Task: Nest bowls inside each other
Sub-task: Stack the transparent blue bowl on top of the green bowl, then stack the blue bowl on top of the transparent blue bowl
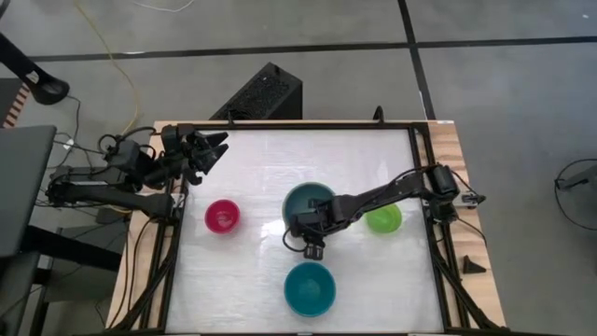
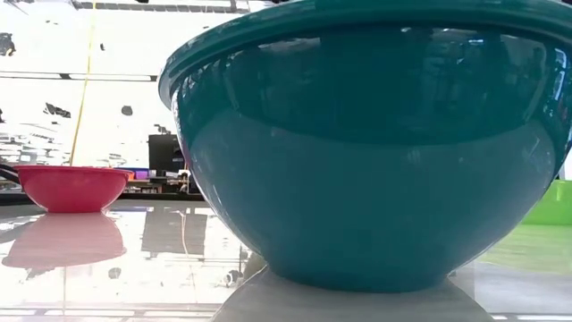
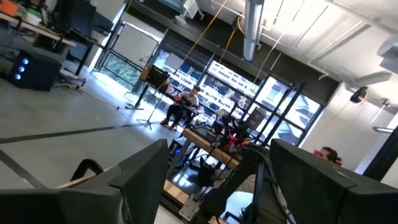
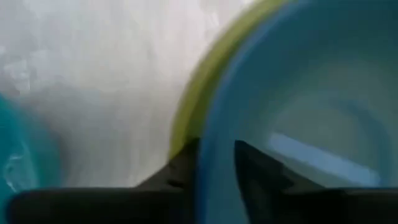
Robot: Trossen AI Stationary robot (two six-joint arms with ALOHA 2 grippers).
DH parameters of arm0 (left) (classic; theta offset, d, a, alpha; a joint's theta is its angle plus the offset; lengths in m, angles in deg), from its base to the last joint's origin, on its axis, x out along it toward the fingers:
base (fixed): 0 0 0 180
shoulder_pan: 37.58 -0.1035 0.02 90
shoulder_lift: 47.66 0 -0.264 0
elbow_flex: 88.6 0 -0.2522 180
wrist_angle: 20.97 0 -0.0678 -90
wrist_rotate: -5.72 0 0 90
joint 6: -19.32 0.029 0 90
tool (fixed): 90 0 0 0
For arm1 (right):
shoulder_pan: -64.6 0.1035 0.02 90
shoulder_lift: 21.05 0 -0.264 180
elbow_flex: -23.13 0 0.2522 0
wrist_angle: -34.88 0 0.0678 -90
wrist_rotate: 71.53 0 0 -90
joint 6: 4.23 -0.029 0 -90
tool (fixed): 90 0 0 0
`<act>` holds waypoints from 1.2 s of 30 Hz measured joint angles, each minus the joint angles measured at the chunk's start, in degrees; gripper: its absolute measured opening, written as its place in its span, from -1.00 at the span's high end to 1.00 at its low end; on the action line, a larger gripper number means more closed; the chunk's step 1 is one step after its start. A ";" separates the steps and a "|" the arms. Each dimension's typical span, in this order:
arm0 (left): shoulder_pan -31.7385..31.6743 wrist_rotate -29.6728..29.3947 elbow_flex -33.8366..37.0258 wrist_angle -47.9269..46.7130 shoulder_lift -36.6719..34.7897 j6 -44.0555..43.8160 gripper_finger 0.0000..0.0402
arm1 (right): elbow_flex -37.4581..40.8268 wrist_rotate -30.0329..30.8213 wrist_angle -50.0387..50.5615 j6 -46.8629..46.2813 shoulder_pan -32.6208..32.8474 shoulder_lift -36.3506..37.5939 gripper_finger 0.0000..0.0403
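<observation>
A light blue bowl (image 4: 311,112) sits inside a larger olive-green bowl (image 4: 193,106) at the table's middle (image 1: 308,198). My right gripper (image 4: 216,149) points steeply down at the stack's near rim (image 1: 312,241), fingers apart on either side of the blue rim. A pink bowl (image 1: 222,217) rests on its base to the left. A small bright green bowl (image 1: 383,219) stands to the right, partly under my right arm. A teal bowl (image 1: 310,287) stands nearer the front edge. My left gripper (image 1: 215,147) hangs open and raised at the far left, holding nothing. My right gripper has the light blue bowl's near rim (image 4: 214,180) between its fingers, one finger (image 4: 255,174) inside the bowl and the other (image 4: 180,171) outside it, over the olive rim. The fingers come from above, slanting down. I cannot tell whether they touch the rim.
The teal bowl (image 2: 375,152) fills most of the low view, with the pink bowl (image 2: 71,188) behind it. A black frame (image 1: 420,168) edges the white table. Bare table surface lies at the far middle and near left. The left wrist view shows only the room, with people seated far off.
</observation>
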 joint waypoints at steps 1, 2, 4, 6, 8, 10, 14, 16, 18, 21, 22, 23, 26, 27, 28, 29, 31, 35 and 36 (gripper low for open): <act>0.02 0.07 0.00 0.01 0.00 -0.04 -0.34 | 0.02 0.00 0.02 -0.82 -0.32 0.20 0.20; 0.02 0.31 0.00 0.02 0.00 -0.07 -0.34 | 0.05 -0.09 -0.16 -1.72 -0.73 0.75 0.09; 0.00 1.46 0.00 0.04 0.00 -0.09 -0.34 | 0.12 -0.68 -0.05 -3.10 -1.43 2.17 -0.15; 0.01 2.05 0.00 0.04 0.00 -0.09 -0.34 | 0.12 -0.83 -0.27 -4.66 -2.32 4.24 -0.33; 0.03 2.21 0.00 0.01 0.00 -0.07 -0.34 | 0.12 -1.64 -0.25 -5.00 -2.93 6.64 -0.45; 0.02 2.19 0.00 0.01 0.00 0.10 -0.34 | 0.12 -2.47 -0.59 -5.12 -3.17 9.32 -0.50; 0.02 2.23 0.00 -0.08 0.00 0.36 -0.34 | 0.11 -2.43 -0.95 -5.44 -2.55 15.34 -0.50; 0.02 2.68 0.00 -0.33 -0.01 1.07 -0.34 | 0.09 -2.04 -0.97 -6.86 -2.22 17.81 -0.48; 0.02 2.72 0.00 -0.53 0.00 1.38 -0.34 | 0.12 -3.26 -0.93 -9.01 -1.85 19.84 -0.47; 0.02 2.87 0.02 -0.51 0.00 1.41 -0.34 | 0.88 -7.38 -0.95 -13.43 -0.41 22.25 -0.46; 0.02 2.89 0.02 -0.51 -0.02 1.44 -0.34 | 1.39 -8.62 -1.17 -15.29 0.42 22.93 -0.46; 0.02 2.89 0.00 -0.55 -0.02 1.44 -0.34 | 1.96 -9.52 -1.22 -17.31 1.41 23.53 -0.46; 0.02 3.00 0.02 -0.90 0.00 2.01 -0.34 | 3.49 -9.95 -1.15 -22.47 4.45 24.37 -0.46; 0.02 3.16 0.02 -0.99 0.00 2.35 -0.34 | 3.93 -9.64 -1.23 -23.98 5.46 24.37 -0.46; 0.02 3.18 0.02 -1.21 0.00 2.55 -0.34 | 4.30 -8.86 -1.32 -25.68 6.40 24.37 -0.46; 0.02 3.18 0.02 -1.39 0.00 2.57 -0.34 | 4.91 -8.25 -1.70 -27.26 7.27 24.37 -0.46; 0.02 3.20 0.02 -1.87 0.00 2.61 -0.34 | 6.83 -7.15 -3.67 -30.66 9.01 24.37 -0.46; 0.02 3.22 0.02 -3.01 0.00 2.62 -0.34 | 11.74 -6.75 -8.67 -37.22 12.21 24.32 -0.46; 0.02 3.22 0.02 -3.30 0.00 2.49 -0.34 | 13.13 -6.75 -10.17 -38.82 12.83 24.32 -0.46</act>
